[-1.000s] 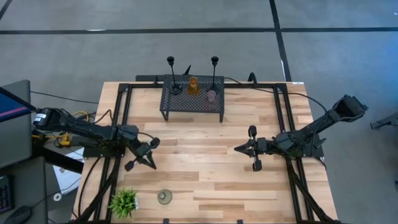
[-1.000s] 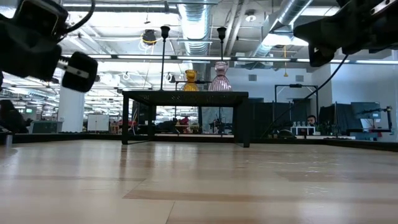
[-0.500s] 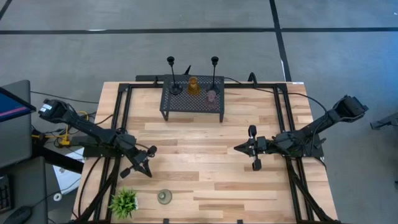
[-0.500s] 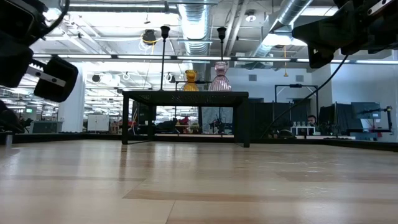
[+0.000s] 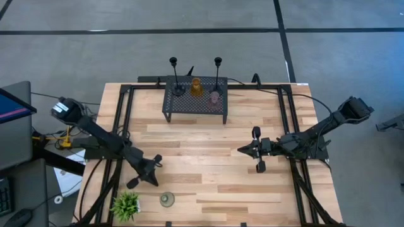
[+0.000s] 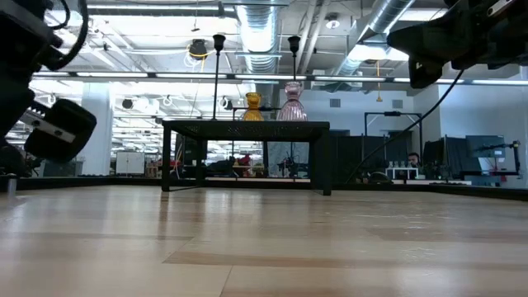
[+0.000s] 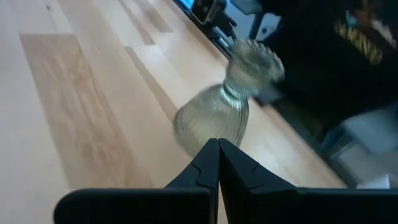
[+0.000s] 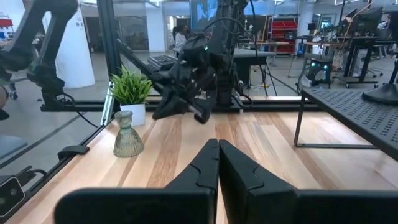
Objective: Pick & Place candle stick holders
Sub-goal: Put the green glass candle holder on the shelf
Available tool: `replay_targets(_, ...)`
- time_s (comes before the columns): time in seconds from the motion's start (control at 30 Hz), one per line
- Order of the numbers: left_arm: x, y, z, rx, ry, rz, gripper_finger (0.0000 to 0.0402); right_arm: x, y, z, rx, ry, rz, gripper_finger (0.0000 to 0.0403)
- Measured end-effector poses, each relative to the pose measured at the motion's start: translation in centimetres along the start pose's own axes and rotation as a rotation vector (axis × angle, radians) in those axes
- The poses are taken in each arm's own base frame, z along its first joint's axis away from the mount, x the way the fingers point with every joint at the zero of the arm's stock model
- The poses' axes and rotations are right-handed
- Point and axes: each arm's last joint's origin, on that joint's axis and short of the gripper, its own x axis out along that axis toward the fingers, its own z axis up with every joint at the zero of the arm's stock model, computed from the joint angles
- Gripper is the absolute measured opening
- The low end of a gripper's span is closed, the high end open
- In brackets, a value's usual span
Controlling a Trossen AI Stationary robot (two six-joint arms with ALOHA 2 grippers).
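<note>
You are working over a pale wooden table [image 5: 208, 164] of butcher-block planks, framed along its sides by black rails, standing on a grey concrete floor crossed by dark lines. Beyond the far edge, the low view opens onto a wide workshop with silver ceiling ducts, pipes and rows of benches with screens.

At the back of the table stands the black mesh stand [image 5: 196, 103]. On it are the two tall black candle stick holders [image 5: 173, 77] [image 5: 218, 74], with the amber holder [image 5: 196, 87] between them and the pink holder [image 5: 214, 97] just beside the right-hand stem. The grey-green holder [image 5: 166, 200] stands alone near the front edge, upright on the wood, just beside the small green plant [image 5: 125, 205].

Your left gripper [image 5: 153, 171] hovers near the grey-green holder, its fingers pressed together and empty; in the left wrist view the ribbed glass of that holder fills the space just past the closed tips. Your right gripper [image 5: 243, 151] waits above the right half of the table, jaws closed on nothing.

Yellowish lettering shows on a dark surface in the left wrist view, but it is too blurred to read; you will find no other legible writing.
</note>
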Motion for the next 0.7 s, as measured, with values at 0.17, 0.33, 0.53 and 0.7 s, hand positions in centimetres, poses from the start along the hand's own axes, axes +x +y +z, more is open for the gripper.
replay_targets(0.17, 1.8, 0.2, 1.4, -0.237, 0.01, -0.005, 0.0005, 0.0, 0.0, 0.4, 0.016, -0.039, 0.001, 0.0001)
replay_targets(0.33, 3.2, -0.1, 2.0, -0.489, 0.076, -0.093, 0.0005, 0.0, 0.0, 0.5, 0.022, -0.052, 0.002, 0.0001)
replay_targets(0.53, 4.3, -1.4, 1.8, -0.757, 0.156, -0.136, 0.0005, 0.0, 0.1, 0.7, 0.029, -0.07, 0.005, 0.0001)
replay_targets(0.7, 5.3, -2.9, 3.1, -0.827, 0.14, -0.168, 0.0005, 0.0, 0.1, 0.8, 0.031, -0.072, 0.005, 0.0001)
